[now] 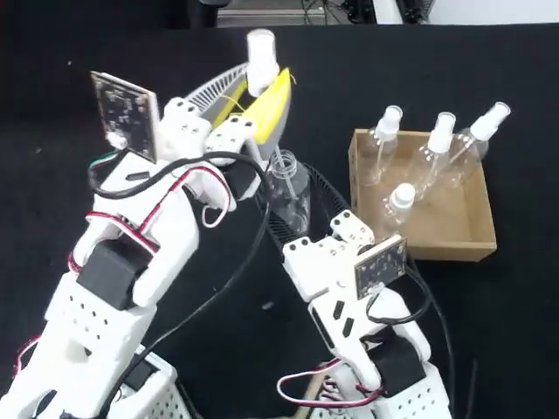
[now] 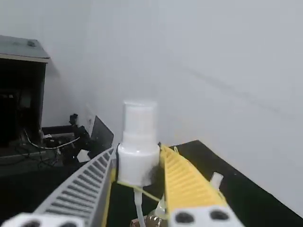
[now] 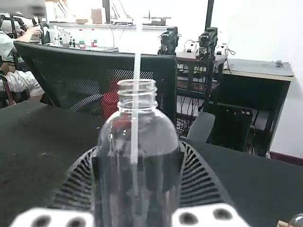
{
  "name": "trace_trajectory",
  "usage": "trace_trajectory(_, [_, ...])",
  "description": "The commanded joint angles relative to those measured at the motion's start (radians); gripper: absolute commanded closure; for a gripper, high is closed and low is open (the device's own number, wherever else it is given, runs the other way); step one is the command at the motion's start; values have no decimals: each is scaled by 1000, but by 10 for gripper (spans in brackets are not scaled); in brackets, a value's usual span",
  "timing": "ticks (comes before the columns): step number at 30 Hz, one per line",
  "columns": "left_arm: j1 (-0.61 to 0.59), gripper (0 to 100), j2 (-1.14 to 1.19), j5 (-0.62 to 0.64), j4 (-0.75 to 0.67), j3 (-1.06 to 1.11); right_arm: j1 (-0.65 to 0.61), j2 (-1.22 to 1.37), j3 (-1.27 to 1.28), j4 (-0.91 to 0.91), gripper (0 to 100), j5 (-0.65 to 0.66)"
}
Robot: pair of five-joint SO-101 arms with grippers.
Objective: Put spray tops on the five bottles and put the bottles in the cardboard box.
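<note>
My left gripper (image 1: 255, 92) is shut on a white spray top (image 1: 261, 59), held upright above the table's middle; its thin tube hangs down. In the left wrist view the spray top (image 2: 138, 144) sits clamped between the grey and yellow fingers (image 2: 184, 182). Right below it, my right gripper (image 1: 293, 202) is shut on a clear open-necked bottle (image 1: 288, 188), held upright. In the right wrist view the tube (image 3: 136, 94) runs down through the neck into the bottle (image 3: 137, 161). The cardboard box (image 1: 476, 240) on the right holds several capped bottles (image 1: 437, 148).
A black cloth covers the table (image 1: 454, 61). Both arms' white bodies and cables fill the near side. A mesh chair (image 3: 85, 78) and desks stand in the room behind.
</note>
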Motion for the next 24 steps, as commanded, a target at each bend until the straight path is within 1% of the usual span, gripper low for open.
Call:
trace_trajectory(1, [59, 934, -34, -11, 9, 18, -8, -35, -13, -35, 988, -5])
trace_trajectory(4, [96, 928, -60, -12, 66, 30, -8, -35, -13, -35, 988, -5])
trace_trajectory(5, [101, 910, -68, -12, 78, 30, -8, -35, -12, -35, 988, -5])
trace_trajectory(9, [91, 782, -104, -12, 135, 27, -8, -35, -12, -35, 988, -5])
trace_trajectory(10, [91, 763, -117, -12, 158, 25, -8, -35, -12, -35, 988, -5])
trace_trajectory(13, [91, 759, -153, -12, 209, 22, -8, -35, -12, -35, 988, -5])
trace_trajectory(15, [90, 759, -180, -12, 215, 21, -8, -35, -10, -35, 988, -5])
trace_trajectory(17, [68, 759, -203, -32, 210, 16, -8, -35, -10, -35, 988, -5])
trace_trajectory(21, [-15, 759, -206, -54, 160, 15, -8, -35, -10, -35, 988, -5])
trace_trajectory(24, [-39, 759, -170, -54, 144, 24, -8, -35, -13, -35, 988, -5])
